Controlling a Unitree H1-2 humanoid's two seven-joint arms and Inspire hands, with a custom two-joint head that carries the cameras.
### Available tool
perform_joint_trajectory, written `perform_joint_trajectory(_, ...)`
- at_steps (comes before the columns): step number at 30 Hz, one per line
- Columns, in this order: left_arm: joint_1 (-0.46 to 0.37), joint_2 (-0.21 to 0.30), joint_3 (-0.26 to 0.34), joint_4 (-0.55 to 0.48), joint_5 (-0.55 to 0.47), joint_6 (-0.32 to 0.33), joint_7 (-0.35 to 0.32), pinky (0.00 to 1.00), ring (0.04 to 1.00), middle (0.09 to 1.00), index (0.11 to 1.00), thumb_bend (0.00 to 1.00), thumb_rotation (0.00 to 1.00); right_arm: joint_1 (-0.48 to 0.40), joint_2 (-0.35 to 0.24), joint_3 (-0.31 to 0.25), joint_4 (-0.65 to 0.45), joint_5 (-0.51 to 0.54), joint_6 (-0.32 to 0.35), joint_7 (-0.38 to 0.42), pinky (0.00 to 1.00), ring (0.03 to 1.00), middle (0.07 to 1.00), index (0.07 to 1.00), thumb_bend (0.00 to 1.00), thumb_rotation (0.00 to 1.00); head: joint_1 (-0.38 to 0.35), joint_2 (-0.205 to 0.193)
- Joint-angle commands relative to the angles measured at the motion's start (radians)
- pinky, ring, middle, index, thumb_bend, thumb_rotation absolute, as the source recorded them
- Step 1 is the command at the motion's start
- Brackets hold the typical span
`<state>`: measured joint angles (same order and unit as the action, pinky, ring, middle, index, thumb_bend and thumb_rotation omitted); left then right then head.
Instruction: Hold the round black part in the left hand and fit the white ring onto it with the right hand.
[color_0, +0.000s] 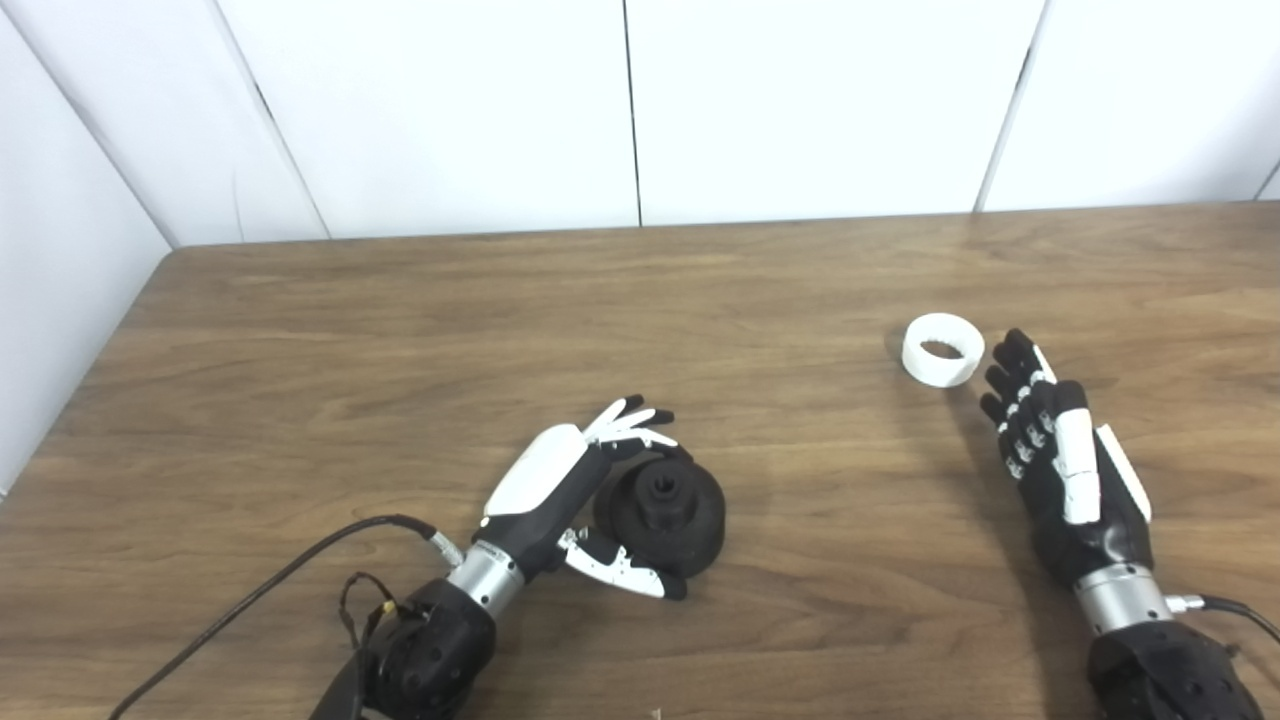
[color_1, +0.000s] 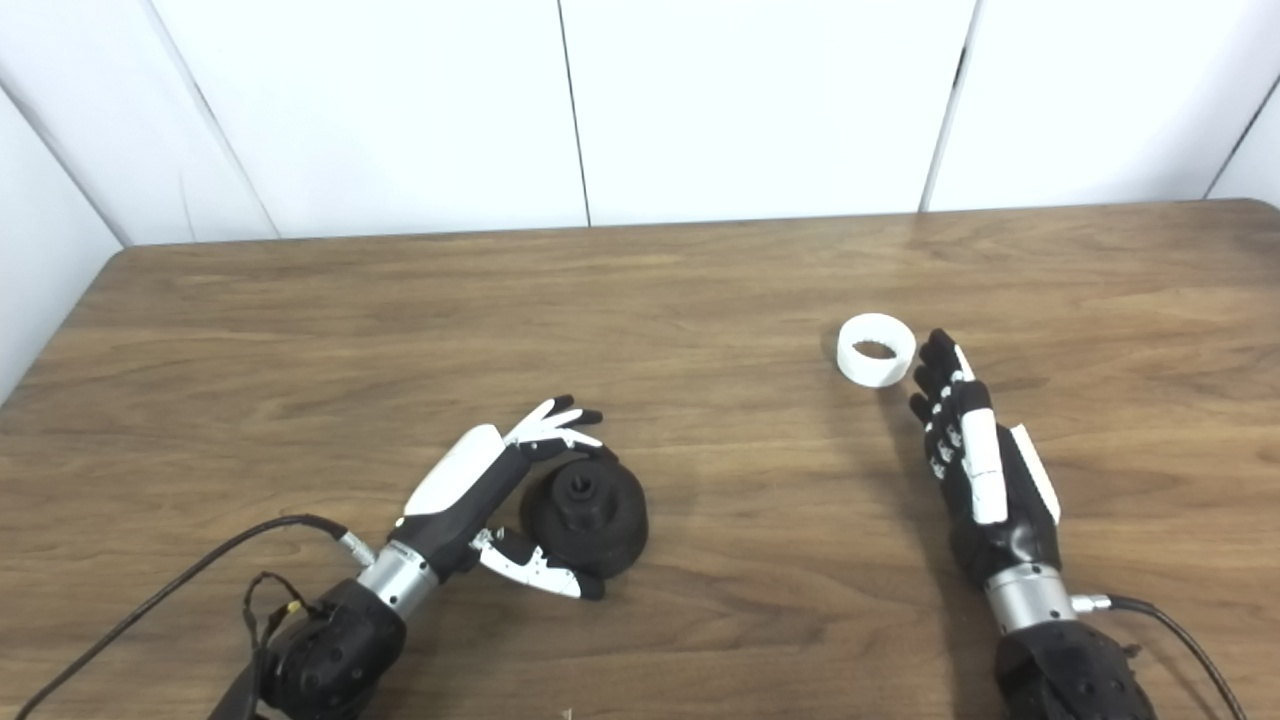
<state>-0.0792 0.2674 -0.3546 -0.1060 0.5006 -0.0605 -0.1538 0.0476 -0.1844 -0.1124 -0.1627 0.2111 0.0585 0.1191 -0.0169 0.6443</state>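
White ring (color_0: 942, 349) just beyond R hand (color_0: 1065, 470), fingers straight, unclenched; L hand (color_0: 570, 490) cups black part (color_0: 665, 508).

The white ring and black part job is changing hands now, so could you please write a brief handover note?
Left hand: part shut, fingers curved around the round black part, which sits on the table; not lifted.
Right hand: open, empty, fingertips just short of the white ring, which lies on the table.
Done: the black part is grasped, the ring isn't yet.
Left: keep holding the black part, pick up the ring, fit it on.
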Motion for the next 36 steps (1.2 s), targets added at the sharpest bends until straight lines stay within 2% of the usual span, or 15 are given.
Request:
perform_joint_trajectory(1,0.004,0.013,-0.004,-0.014,0.019,0.007,-0.026,0.90,1.000,0.921,0.606,0.88,0.20,-0.053,-0.016,-0.009,-0.039,-0.023,-0.017,-0.010,0.96,0.996,0.984,0.981,0.64,0.97,-0.003,0.002)
perform_joint_trajectory(4,0.006,0.015,-0.003,-0.013,0.019,0.009,-0.031,0.91,1.000,0.922,0.606,0.88,0.20,-0.127,-0.053,0.002,-0.034,-0.181,-0.025,-0.059,0.80,0.911,0.917,0.907,0.64,0.73,-0.011,0.002)
perform_joint_trajectory(5,0.007,0.015,-0.002,-0.013,0.020,0.011,-0.034,0.91,1.000,0.922,0.607,0.88,0.20,-0.162,-0.071,0.009,-0.027,-0.243,-0.023,-0.072,0.78,0.895,0.905,0.896,0.65,0.68,-0.011,0.001)
perform_joint_trajectory(7,0.008,0.014,-0.001,-0.012,0.022,0.011,-0.036,0.91,1.000,0.923,0.608,0.88,0.19,-0.235,-0.100,0.016,-0.001,-0.312,-0.020,-0.084,0.77,0.866,0.885,0.854,0.69,0.52,-0.012,0.000)
perform_joint_trajectory(10,0.009,0.012,-0.001,-0.004,0.025,-0.001,-0.030,0.90,0.998,0.918,0.609,0.89,0.19,-0.333,-0.130,0.026,0.051,-0.358,-0.009,-0.086,0.80,0.865,0.873,0.809,0.76,0.40,-0.012,0.001)
perform_joint_trajectory(17,0.013,0.009,0.004,-0.002,0.027,0.000,-0.028,0.90,1.000,0.915,0.610,0.88,0.20,-0.449,-0.154,0.048,0.150,-0.403,0.010,-0.086,0.86,0.888,0.859,0.754,0.84,0.31,-0.015,0.004)
perform_joint_trajectory(22,0.018,0.007,0.005,0.001,0.028,0.002,-0.030,0.91,1.000,0.917,0.607,0.89,0.20,-0.503,-0.187,0.099,0.271,-0.501,0.008,-0.097,0.87,0.912,0.887,0.730,0.90,0.33,-0.021,-0.007)
perform_joint_trajectory(24,0.022,0.008,0.006,-0.004,0.028,0.007,-0.034,0.90,1.000,0.916,0.608,0.89,0.21,-0.524,-0.201,0.125,0.329,-0.542,0.004,-0.097,0.91,0.943,0.904,0.726,0.91,0.34,-0.028,-0.008)
perform_joint_trajectory(28,0.029,0.010,0.009,-0.013,0.025,0.012,-0.040,0.91,1.000,0.919,0.613,0.89,0.20,-0.551,-0.216,0.164,0.412,-0.590,0.024,-0.086,0.98,0.995,0.937,0.716,0.94,0.33,-0.037,-0.009)
perform_joint_trajectory(36,0.031,0.010,0.014,-0.012,0.021,0.008,-0.040,0.90,1.000,0.919,0.610,0.90,0.20,-0.563,-0.248,0.226,0.462,-0.676,0.073,-0.079,0.99,1.000,0.965,0.691,1.00,0.35,-0.047,-0.012)
